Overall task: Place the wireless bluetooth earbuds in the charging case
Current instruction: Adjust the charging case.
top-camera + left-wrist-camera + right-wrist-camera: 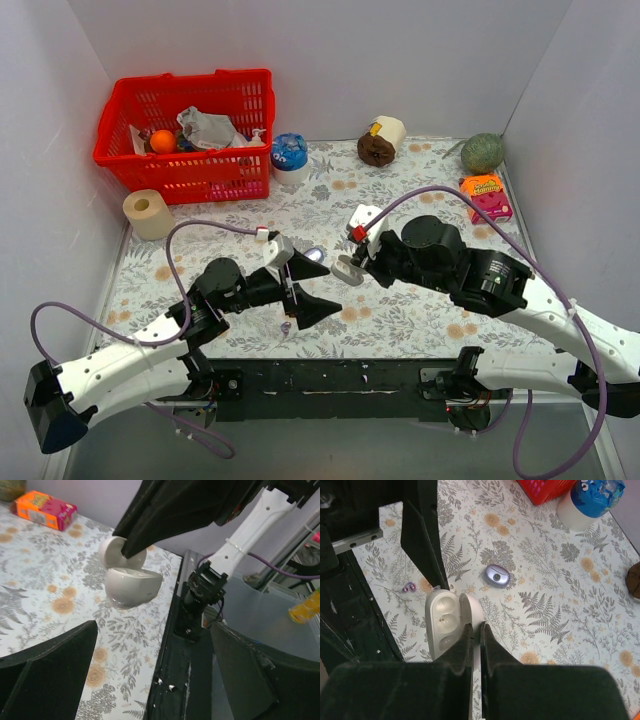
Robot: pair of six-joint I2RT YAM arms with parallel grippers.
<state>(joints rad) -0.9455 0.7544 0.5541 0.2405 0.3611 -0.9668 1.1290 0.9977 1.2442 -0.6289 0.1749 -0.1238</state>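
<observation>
The white oval charging case [441,621] is open, its two wells empty. My right gripper [476,630] is shut on its lid and holds it high over the flowered cloth; the case also shows in the top view [346,268] and the left wrist view [131,586]. Two tiny purple earbuds [409,586] lie on the cloth just left of the case, near the table's front edge [286,325]. My left gripper [316,287] is open and empty, its fingers [60,655] spread wide just left of the case, with the earbuds below them.
A round silver-blue disc [496,575] lies on the cloth beyond the case. At the back stand a red basket [185,170], a tape roll [148,213], a blue-lidded jar [290,156], a brown roll [381,142], a green ball [482,152] and an orange-pink box [487,196].
</observation>
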